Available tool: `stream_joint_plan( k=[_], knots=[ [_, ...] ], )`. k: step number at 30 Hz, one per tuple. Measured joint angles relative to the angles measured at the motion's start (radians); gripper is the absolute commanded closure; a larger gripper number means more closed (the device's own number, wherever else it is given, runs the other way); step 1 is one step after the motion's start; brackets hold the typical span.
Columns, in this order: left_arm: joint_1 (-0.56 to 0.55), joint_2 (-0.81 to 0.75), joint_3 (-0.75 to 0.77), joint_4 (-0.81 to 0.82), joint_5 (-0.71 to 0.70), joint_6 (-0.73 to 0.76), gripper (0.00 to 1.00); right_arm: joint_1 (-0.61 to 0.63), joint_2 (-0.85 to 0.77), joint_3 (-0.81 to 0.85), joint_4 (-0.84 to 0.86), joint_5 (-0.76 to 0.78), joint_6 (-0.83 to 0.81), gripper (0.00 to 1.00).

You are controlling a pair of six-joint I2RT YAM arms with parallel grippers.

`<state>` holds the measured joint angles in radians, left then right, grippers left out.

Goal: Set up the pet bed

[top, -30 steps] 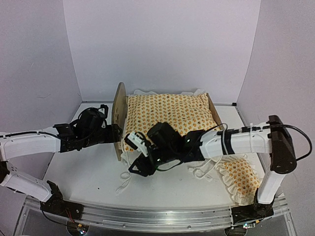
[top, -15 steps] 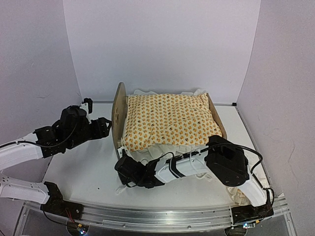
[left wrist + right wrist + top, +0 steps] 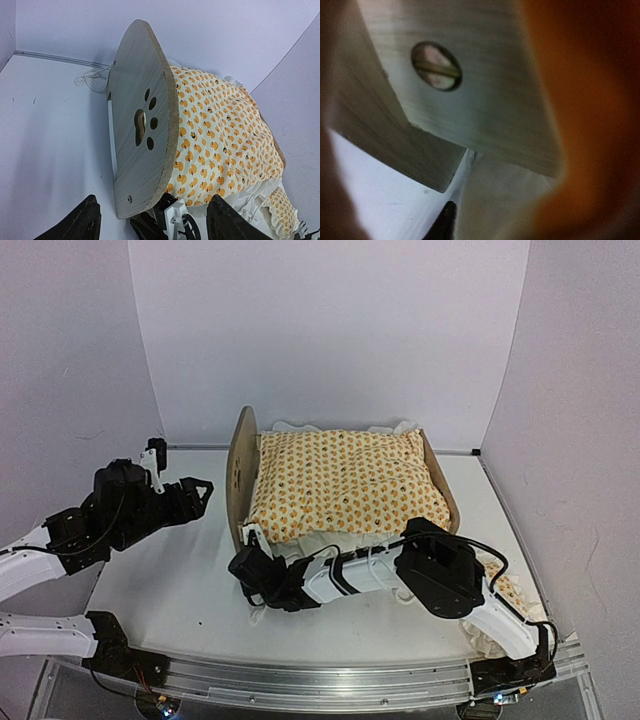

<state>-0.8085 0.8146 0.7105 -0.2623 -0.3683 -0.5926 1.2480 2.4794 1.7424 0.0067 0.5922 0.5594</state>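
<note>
White-walled booth, white tabletop (image 3: 170, 580). The pet bed (image 3: 241, 475) stands mid-tabletop toward the back wall, with the quilt (image 3: 345, 485) spread over it. I have drawn the left tool (image 3: 190, 490) clear of the end board it touched a second ago; its jaws stand wide, holding nothing. The right tool (image 3: 250, 570) has dropped from the quilt's near edge to the bed's near-left corner, and I cannot tell whether it grips. In my judgement the covering is nearly done.

Upright wooden pet bed (image 3: 240, 475) (paw cutouts)
</note>
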Motion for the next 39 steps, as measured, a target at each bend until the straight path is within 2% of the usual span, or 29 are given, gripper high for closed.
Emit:
stream_joint_plan(
  k=[2, 6, 8, 12, 18, 23, 26, 30, 31, 34, 36, 37, 38, 39],
  knots=[
    [0.0, -0.019, 0.0, -0.001, 0.0, 0.004, 0.26, 0.0, 0.005, 0.003, 0.007, 0.003, -0.008, 0.99],
    [0.0, -0.051, 0.0, -0.011, 0.006, 0.016, 0.24, 0.003, -0.007, -0.04, 0.04, -0.017, -0.033, 1.0],
    [0.0, -0.063, -0.001, -0.029, 0.014, 0.014, 0.24, 0.003, -0.051, -0.101, 0.056, -0.073, -0.06, 1.0],
    [0.0, -0.111, -0.04, -0.043, 0.06, -0.034, 0.26, -0.007, -0.186, -0.239, 0.03, -0.312, -0.137, 1.0],
    [0.001, -0.177, -0.259, 0.037, 0.248, -0.208, 0.32, -0.038, -0.347, -0.377, 0.096, -0.695, -0.2, 1.0],
    [0.0, -0.061, -0.456, 0.233, 0.435, -0.388, 0.29, -0.048, -0.401, -0.477, 0.205, -0.88, -0.232, 1.0],
    [0.0, 0.025, -0.484, 0.295, 0.499, -0.456, 0.24, -0.05, -0.424, -0.52, 0.254, -0.932, -0.247, 1.0],
    [0.0, 0.111, -0.484, 0.427, 0.56, -0.513, 0.27, -0.05, -0.43, -0.526, 0.314, -0.979, -0.258, 1.0],
    [0.0, 0.143, -0.484, 0.465, 0.578, -0.525, 0.3, -0.051, -0.43, -0.526, 0.326, -0.986, -0.259, 1.0],
    [0.0, 0.242, -0.484, 0.569, 0.621, -0.553, 0.49, -0.053, -0.43, -0.528, 0.363, -1.004, -0.26, 1.0],
    [0.0, 0.287, -0.484, 0.612, 0.634, -0.56, 0.77, -0.054, -0.43, -0.531, 0.385, -1.01, -0.26, 1.0],
    [0.0, 0.303, -0.484, 0.628, 0.639, -0.562, 0.89, -0.054, -0.43, -0.534, 0.391, -1.012, -0.259, 0.97],
    [0.0, 0.312, -0.484, 0.637, 0.637, -0.566, 0.97, -0.054, -0.43, -0.536, 0.394, -1.012, -0.257, 0.83],
    [0.0, 0.319, -0.484, 0.647, 0.639, -0.559, 1.0, -0.054, -0.43, -0.536, 0.388, -1.006, -0.252, 0.72]
  ],
)
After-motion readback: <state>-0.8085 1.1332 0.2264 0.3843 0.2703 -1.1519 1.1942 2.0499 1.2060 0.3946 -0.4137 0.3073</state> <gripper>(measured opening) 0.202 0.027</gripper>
